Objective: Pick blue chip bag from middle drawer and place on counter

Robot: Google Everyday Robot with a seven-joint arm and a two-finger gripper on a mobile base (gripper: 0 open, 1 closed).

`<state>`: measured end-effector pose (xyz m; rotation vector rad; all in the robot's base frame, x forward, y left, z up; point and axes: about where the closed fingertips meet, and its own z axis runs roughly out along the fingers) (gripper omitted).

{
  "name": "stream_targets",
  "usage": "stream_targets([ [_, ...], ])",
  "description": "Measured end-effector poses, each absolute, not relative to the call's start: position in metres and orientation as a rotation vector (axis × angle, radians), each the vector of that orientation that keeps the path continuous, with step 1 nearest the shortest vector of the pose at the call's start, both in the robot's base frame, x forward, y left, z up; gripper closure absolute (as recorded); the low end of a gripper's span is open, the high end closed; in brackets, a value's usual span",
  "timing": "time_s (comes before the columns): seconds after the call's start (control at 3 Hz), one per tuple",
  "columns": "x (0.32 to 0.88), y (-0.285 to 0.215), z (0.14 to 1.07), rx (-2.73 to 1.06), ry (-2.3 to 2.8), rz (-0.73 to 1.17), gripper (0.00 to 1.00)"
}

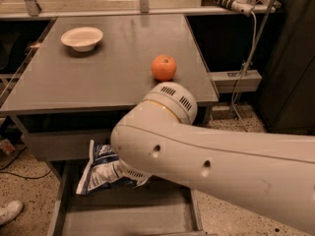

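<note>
Bowl (82,37) behind-left of orange (164,67) on counter (98,85); end effector (118,170) at chip bag (96,175) over middle drawer (129,216).

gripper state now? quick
gripper: down at the blue chip bag in the open middle drawer, mostly hidden behind the arm; closed on the bag.

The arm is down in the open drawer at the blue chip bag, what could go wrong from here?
1. The gripper is at the middle drawer, mostly hidden under the arm, closed on the blue chip bag; how firmly can't be checked, so the crinkled bag might slip.
2. The bag is just below the counter edge and could snag there going up.
3. The orange sits near the arm and could be knocked off.
</note>
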<state>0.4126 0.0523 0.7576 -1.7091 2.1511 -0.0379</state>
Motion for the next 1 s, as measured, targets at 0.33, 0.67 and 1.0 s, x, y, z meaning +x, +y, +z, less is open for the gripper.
stream_targets([
  [0.33, 0.424, 0.052, 0.807, -1.65, 2.1, -0.065, 1.0],
  [0.67, 0.433, 0.055, 0.848, -1.624, 2.033, -0.077, 1.0],
  [1.0, 0.434, 0.056, 0.851, -1.623, 2.028, -0.076, 1.0],
])
